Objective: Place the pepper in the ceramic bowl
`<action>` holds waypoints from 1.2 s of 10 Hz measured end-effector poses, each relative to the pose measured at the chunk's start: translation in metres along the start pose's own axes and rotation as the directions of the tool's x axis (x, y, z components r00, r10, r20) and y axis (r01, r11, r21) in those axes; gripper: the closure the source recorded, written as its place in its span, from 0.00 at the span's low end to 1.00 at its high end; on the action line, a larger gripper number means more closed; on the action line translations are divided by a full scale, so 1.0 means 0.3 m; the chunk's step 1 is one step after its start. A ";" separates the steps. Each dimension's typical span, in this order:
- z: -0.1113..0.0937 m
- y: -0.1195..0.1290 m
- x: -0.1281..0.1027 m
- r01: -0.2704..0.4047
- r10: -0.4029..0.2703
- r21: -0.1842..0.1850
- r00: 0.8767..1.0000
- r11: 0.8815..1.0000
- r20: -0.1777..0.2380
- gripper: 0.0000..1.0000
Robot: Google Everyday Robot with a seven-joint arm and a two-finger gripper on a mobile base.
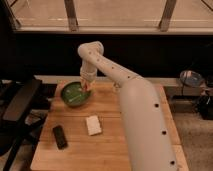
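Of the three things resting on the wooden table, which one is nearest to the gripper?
The green ceramic bowl: the gripper hangs at its right rim. The pale block and the black object lie farther toward the front.

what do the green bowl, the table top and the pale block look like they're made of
The green bowl looks like glazed ceramic: glossy surface, darker rim. The table top looks like wood, butcher-block style, warm tan with a matte finish. The pale block seems a soft sponge or foam, dull and off-white, though that is uncertain. The gripper hangs at the bowl's right rim, with something orange-red at its tip.
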 end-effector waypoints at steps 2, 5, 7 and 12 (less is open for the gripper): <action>0.037 -0.029 -0.035 0.084 -0.083 -0.013 0.996 0.996 0.009 0.93; 0.051 -0.053 -0.056 0.155 -0.155 0.036 0.988 0.987 0.019 1.00; 0.050 -0.060 -0.069 0.224 -0.231 0.107 0.971 0.969 0.059 0.88; 0.050 -0.056 -0.051 0.198 -0.200 0.078 0.980 0.977 0.015 0.56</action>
